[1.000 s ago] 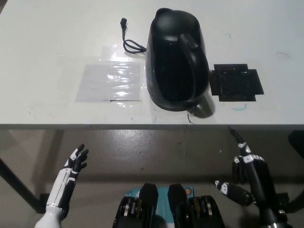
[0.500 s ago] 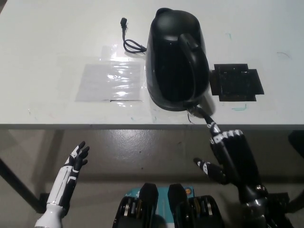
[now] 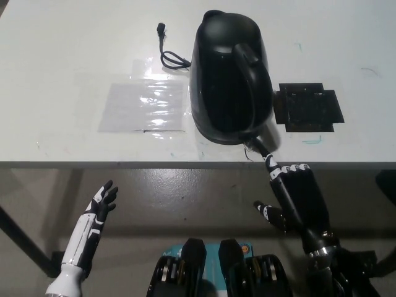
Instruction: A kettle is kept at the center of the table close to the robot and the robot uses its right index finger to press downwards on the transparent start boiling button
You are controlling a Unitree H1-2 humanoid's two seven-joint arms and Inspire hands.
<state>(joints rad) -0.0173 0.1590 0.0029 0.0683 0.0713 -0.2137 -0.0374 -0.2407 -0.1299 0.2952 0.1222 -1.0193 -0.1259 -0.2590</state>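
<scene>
A black kettle (image 3: 230,77) stands near the table's front edge, its handle toward me. Its small transparent button (image 3: 250,143) sits at the foot of the handle. My black right hand (image 3: 292,193) is below the table edge with one finger stretched up, its tip touching or just short of that button; the other fingers are curled. My white left hand (image 3: 99,208) rests at the lower left, below the table, with fingers spread and nothing in it.
A black power cord (image 3: 169,54) lies behind the kettle to its left. A clear plastic sheet (image 3: 145,105) is taped left of the kettle, and a black square pad (image 3: 307,107) lies to its right. The white table (image 3: 74,49) ends at its front edge.
My right hand has moved left and forward at the same height, bringing its stretched finger up to the kettle's button. The left hand has barely shifted.
</scene>
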